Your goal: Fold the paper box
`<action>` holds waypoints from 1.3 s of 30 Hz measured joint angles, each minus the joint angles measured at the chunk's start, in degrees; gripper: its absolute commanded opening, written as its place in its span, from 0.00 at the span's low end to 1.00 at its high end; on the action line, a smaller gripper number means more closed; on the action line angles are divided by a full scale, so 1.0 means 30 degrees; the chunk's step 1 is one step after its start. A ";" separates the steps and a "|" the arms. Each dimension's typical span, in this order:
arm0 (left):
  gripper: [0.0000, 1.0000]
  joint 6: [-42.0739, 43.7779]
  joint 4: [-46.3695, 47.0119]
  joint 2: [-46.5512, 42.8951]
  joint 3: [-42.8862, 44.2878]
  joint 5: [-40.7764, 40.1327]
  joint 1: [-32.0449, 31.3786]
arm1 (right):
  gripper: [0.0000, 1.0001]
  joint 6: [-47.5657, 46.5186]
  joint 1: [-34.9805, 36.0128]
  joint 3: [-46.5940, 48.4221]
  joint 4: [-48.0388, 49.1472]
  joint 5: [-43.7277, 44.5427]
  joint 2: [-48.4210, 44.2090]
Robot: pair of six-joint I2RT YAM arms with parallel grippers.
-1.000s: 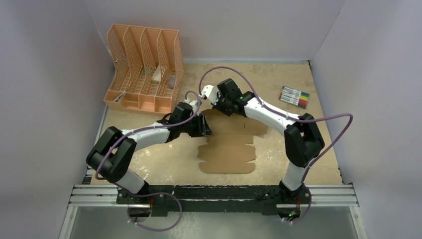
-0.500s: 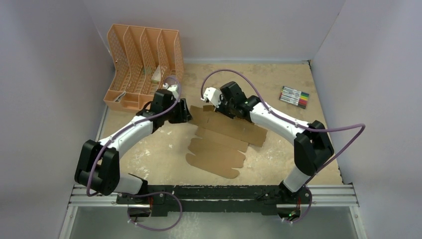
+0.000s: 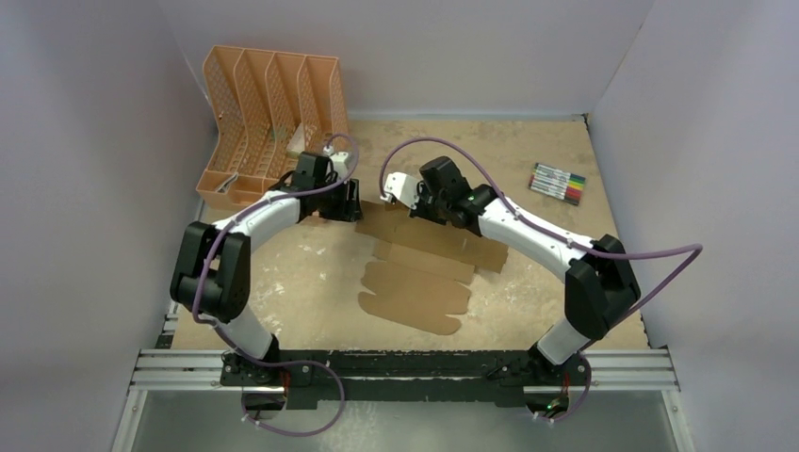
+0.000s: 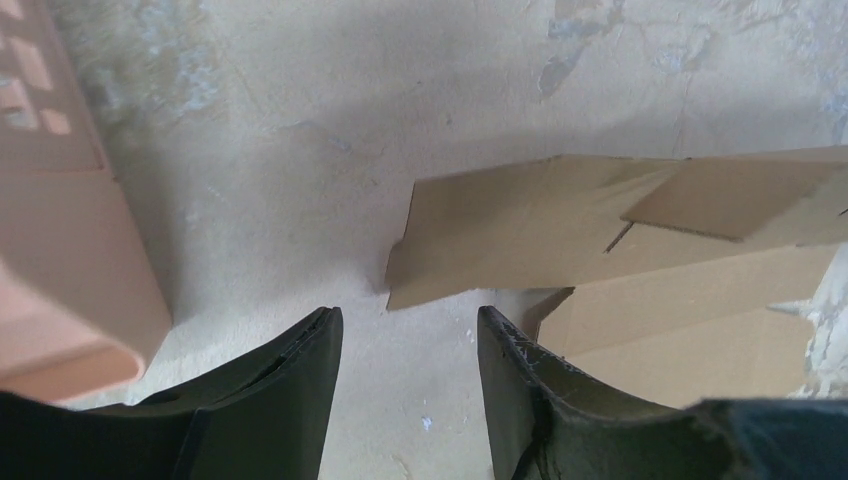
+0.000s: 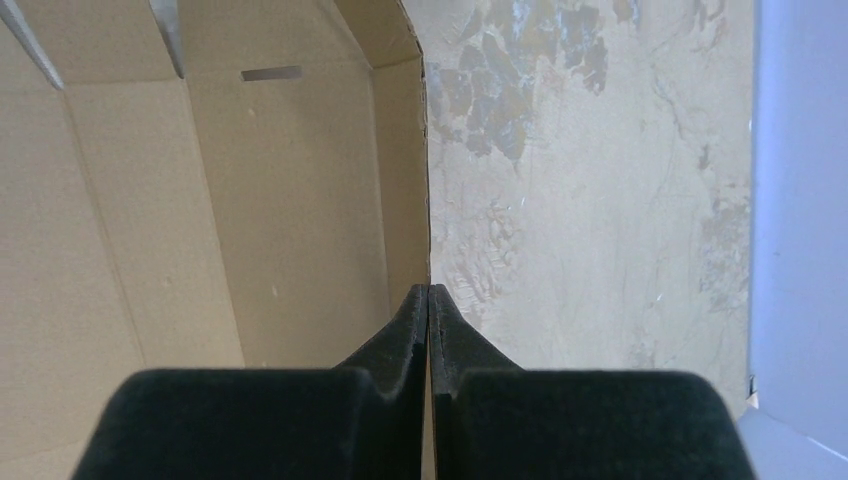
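Note:
The paper box [image 3: 419, 273] is a flat brown die-cut cardboard sheet with scalloped flaps, lying in the middle of the table. My right gripper [image 3: 412, 204] is shut on the sheet's far edge; in the right wrist view the thin card edge [image 5: 428, 200] runs straight between my closed jaws [image 5: 429, 292]. My left gripper [image 3: 356, 200] is open and empty, just left of the sheet's far left corner. In the left wrist view that corner [image 4: 470, 260] lies a little ahead of my parted fingers [image 4: 405, 325], slightly lifted off the table.
A peach-orange slotted file organizer [image 3: 269, 132] stands at the back left, close behind my left arm; its base shows in the left wrist view [image 4: 60, 270]. A pack of coloured markers [image 3: 557, 183] lies at the back right. Walls enclose the table.
My left gripper has moved away from the sheet's left side, up and back toward the organizer. The sheet has shifted and turned slightly, held by my right gripper at its far edge.

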 measured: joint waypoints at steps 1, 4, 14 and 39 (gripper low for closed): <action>0.52 0.0262 -0.0015 0.0364 0.0160 0.0335 0.0036 | 0.00 -0.0131 0.0022 0.0000 0.0015 -0.0044 -0.0087; 0.52 0.0896 0.0124 0.1166 0.0627 0.1355 0.0138 | 0.00 -0.0561 0.0051 -0.0044 0.0022 -0.0386 -0.0393; 0.42 0.2157 0.0809 0.2018 0.1078 0.3810 0.0277 | 0.00 -0.1982 0.0138 -0.0364 0.0328 -0.0576 -0.0619; 0.36 0.2834 0.0794 0.2863 0.1953 0.6696 0.1508 | 0.00 -0.3825 0.0146 -0.0517 0.0437 -0.0860 -0.0619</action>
